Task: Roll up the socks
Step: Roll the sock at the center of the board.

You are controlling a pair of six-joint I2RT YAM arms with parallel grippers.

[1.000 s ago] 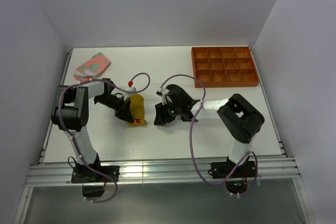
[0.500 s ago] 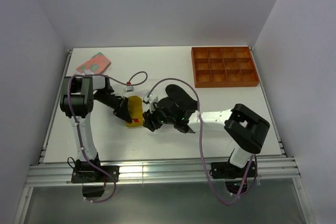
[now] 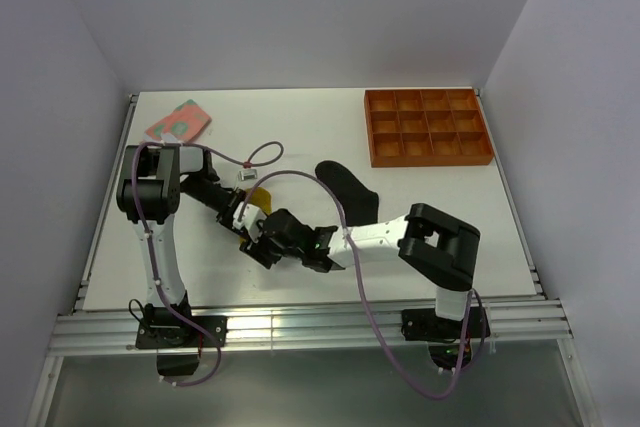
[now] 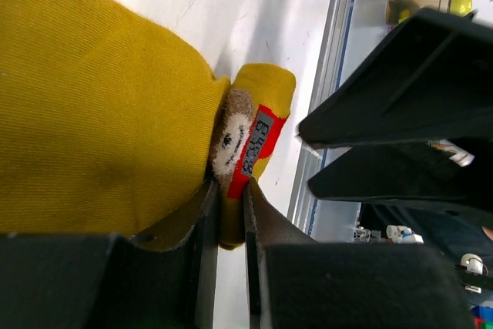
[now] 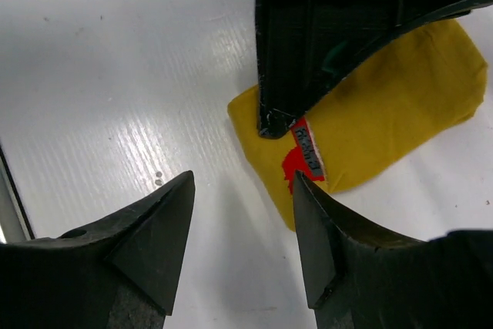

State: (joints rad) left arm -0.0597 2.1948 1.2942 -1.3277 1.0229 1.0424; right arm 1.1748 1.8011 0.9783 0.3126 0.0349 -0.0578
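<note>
A white table [image 3: 300, 127] stood boxed in by plain pale walls [image 3: 300, 7] behind and on both sides. Aluminium rails [image 3: 300, 329] ran along its near edge. Below them the floor [image 3: 330, 392] seemed grey, dimly lit.

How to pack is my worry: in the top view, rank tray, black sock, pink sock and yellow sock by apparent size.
1. tray
2. black sock and pink sock, about alike
yellow sock: mostly covered, cannot rank

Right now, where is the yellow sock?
Seen from above, the yellow sock lies left of centre on the table, pinched at its red tag by the left gripper, the open right gripper close beside it.
</note>
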